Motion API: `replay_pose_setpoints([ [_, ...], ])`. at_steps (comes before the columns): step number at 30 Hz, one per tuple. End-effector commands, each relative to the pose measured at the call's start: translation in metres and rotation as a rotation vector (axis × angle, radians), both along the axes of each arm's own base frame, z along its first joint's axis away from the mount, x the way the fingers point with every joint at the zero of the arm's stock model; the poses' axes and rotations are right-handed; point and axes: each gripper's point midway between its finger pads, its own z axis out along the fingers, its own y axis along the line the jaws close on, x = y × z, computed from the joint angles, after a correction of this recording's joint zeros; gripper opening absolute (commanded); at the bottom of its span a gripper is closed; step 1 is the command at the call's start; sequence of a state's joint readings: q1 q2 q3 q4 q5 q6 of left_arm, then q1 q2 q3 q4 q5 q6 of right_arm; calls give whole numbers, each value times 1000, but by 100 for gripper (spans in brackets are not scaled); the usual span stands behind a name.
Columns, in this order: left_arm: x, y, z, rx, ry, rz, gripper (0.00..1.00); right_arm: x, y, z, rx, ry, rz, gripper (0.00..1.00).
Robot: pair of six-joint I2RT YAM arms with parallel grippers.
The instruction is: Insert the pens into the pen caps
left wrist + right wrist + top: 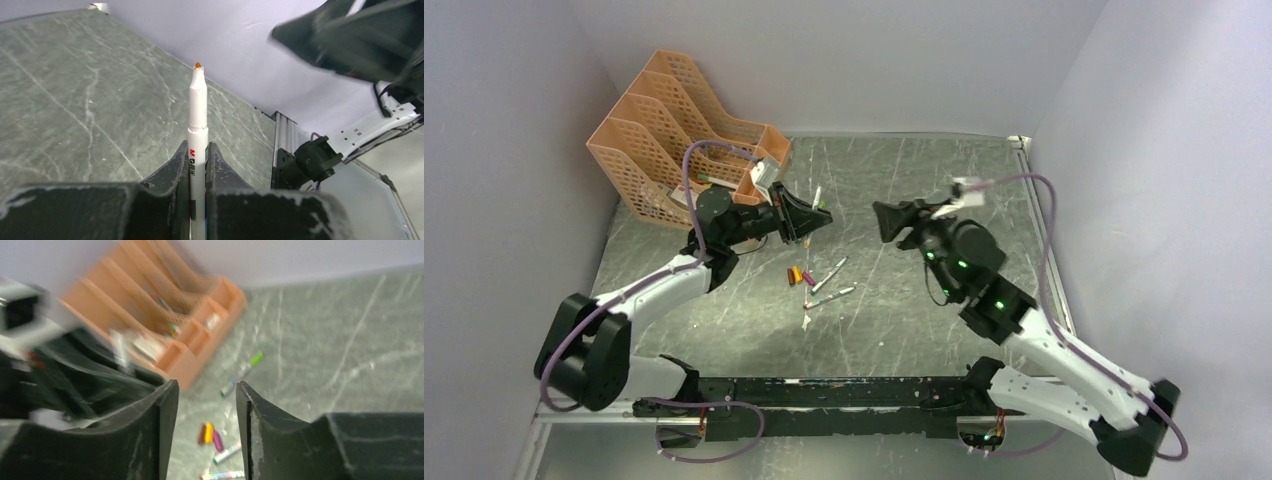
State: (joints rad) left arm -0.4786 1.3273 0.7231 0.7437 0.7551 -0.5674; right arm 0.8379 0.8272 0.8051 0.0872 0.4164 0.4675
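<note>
From above, the left arm rises from its base at 7 o'clock, elbow bent, and holds the left gripper (809,218) raised over the table (924,170), at 12 o'clock from the pen caps (799,276). The right arm climbs from 5 o'clock, and the right gripper (886,220) points across at the left one from 3 o'clock, near but apart. Two loose pens (830,284) lie just at 3 o'clock of the caps, and a white scrap (806,320) lies at 6 o'clock of them. A file organiser (674,140) stands at 10 o'clock.

At the left wrist we see the fingers (172,167) clamped tight on the orange-tipped pen (198,115), which juts straight out towards 12 o'clock. The right gripper is a dark blur at 2 o'clock.

At the right wrist the jaws stand well apart with nothing between them. Beyond them the caps lie at 6 o'clock and a green-ended pen (243,372) lies at 1 o'clock of the caps. The left gripper blurs at 9 o'clock.
</note>
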Motion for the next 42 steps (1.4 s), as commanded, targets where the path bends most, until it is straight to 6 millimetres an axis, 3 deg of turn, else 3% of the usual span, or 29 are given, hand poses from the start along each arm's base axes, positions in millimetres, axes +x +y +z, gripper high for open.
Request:
replay_pose_setpoints([
  [1, 18, 22, 13, 76, -30, 181, 7, 11, 24, -97, -230, 257, 33, 19],
  [2, 23, 28, 12, 92, -11, 225, 7, 12, 34, -106, -228, 270, 63, 4],
  [3, 29, 34, 15, 105, 0, 270, 7, 13, 44, -115, -228, 280, 100, 0],
  [7, 46, 57, 7, 176, 79, 389, 7, 18, 86, -144, -277, 347, 235, 0],
  [10, 52, 70, 0, 202, 141, 418, 7, 19, 121, -186, -399, 428, 352, 22],
  [12, 53, 77, -5, 209, 167, 425, 7, 16, 140, -205, -451, 462, 411, 30],
  [15, 54, 89, -8, 213, 192, 452, 7, 12, 159, -227, -494, 509, 455, 28],
  [18, 56, 104, -11, 223, 209, 490, 7, 5, 173, -241, -508, 526, 491, 14],
  [23, 56, 111, -12, 212, 218, 480, 7, 0, 181, -271, -587, 560, 517, 34],
  [31, 57, 112, -13, 193, 228, 456, 7, 6, 173, -295, -723, 573, 467, 35],
  [42, 56, 112, -11, 186, 226, 444, 7, 15, 165, -310, -825, 569, 416, 34],
])
